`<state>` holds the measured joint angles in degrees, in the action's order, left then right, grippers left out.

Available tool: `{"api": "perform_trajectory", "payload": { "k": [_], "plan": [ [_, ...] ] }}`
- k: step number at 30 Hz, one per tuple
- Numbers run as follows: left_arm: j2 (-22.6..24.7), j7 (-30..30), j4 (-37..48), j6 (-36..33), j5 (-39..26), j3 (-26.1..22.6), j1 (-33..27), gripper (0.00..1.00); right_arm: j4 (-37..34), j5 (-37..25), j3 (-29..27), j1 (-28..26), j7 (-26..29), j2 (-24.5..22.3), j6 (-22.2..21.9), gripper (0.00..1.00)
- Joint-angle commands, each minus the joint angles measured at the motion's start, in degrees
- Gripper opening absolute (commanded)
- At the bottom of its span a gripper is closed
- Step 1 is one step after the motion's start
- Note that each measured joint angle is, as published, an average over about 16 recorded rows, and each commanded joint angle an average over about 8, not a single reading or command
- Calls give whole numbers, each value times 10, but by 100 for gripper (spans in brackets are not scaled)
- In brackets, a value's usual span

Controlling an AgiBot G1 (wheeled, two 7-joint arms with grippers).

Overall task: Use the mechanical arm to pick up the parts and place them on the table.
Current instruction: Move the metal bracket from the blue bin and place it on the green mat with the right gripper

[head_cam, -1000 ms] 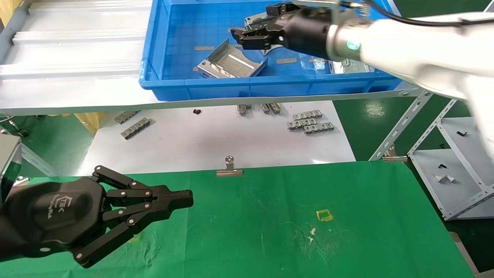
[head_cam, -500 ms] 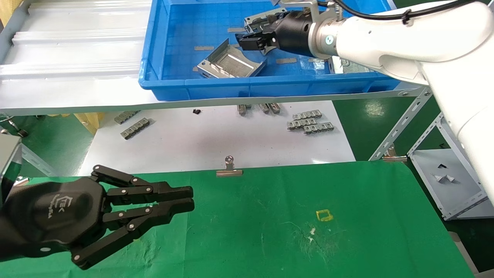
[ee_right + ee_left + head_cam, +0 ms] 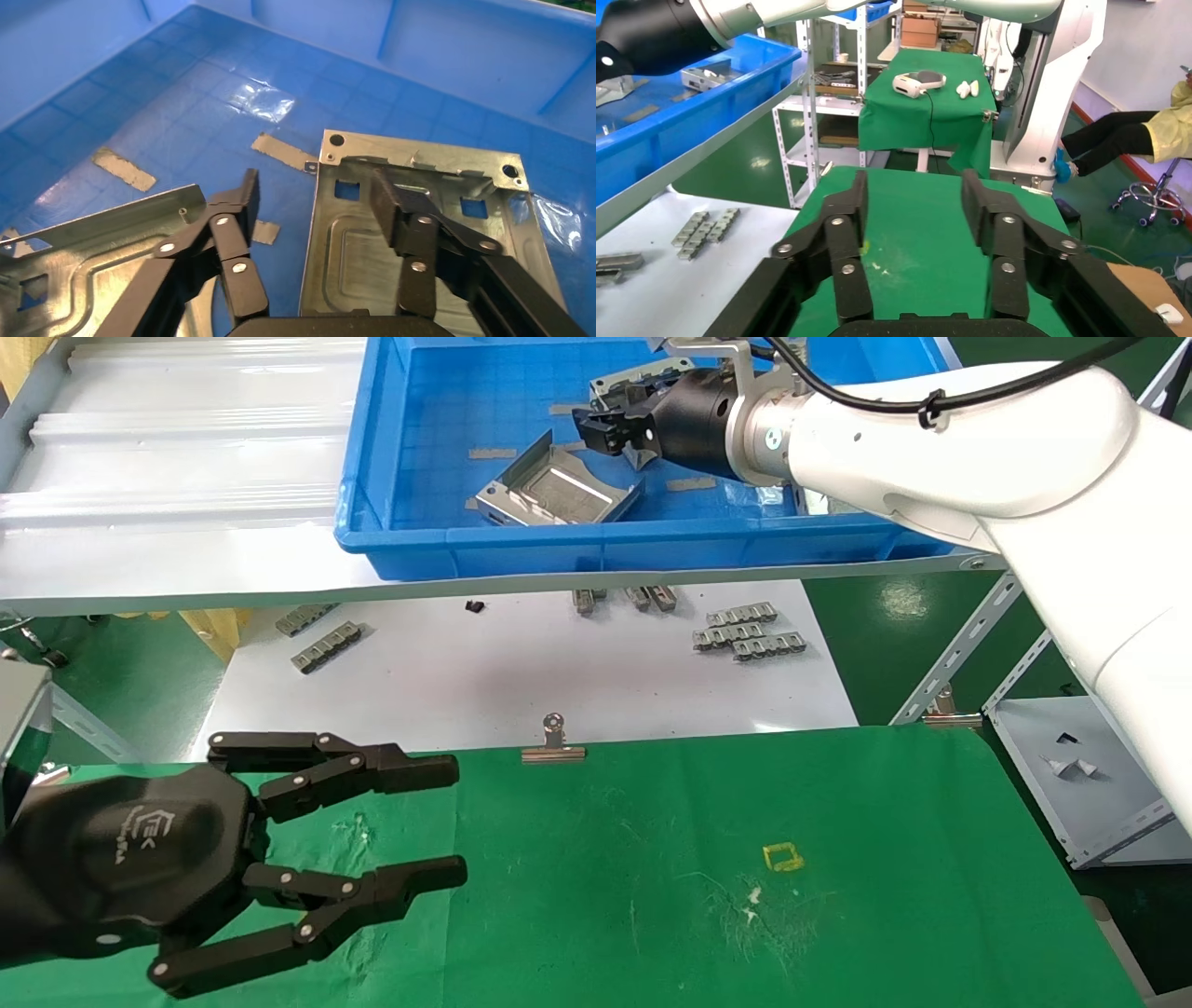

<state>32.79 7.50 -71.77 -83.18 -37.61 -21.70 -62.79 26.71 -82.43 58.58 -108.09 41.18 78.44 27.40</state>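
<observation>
Shiny silver parts lie in the blue bin (image 3: 391, 537): one with bent-up walls near the front (image 3: 559, 491), one farther back (image 3: 619, 384) under my right gripper, and one partly hidden by the arm (image 3: 838, 500). My right gripper (image 3: 605, 426) is open and empty, low inside the bin. In the right wrist view it (image 3: 315, 189) straddles the side edge of the rear part (image 3: 429, 175), with the front part (image 3: 91, 239) beside it. My left gripper (image 3: 456, 822) is open and empty high above the green table (image 3: 745, 803); it also shows in the left wrist view (image 3: 914, 188).
A white board (image 3: 521, 672) below the bin shelf holds grey segmented strips (image 3: 745, 635). A silver binder clip (image 3: 554, 742) sits at the table's far edge. A yellow square outline (image 3: 782, 856) marks the cloth. A grey metal rack (image 3: 1080, 756) stands to the right.
My left gripper has opened from shut and stayed in place. My right arm has swung lower, bringing its gripper down over the rear part in the bin.
</observation>
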Motion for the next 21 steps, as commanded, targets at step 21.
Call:
{"api": "perform_trajectory", "payload": {
  "k": [21],
  "plan": [
    [0, 0, 0, 0, 0, 0, 0, 100, 5, 58, 90, -14, 12, -5, -14, 0]
  ]
}}
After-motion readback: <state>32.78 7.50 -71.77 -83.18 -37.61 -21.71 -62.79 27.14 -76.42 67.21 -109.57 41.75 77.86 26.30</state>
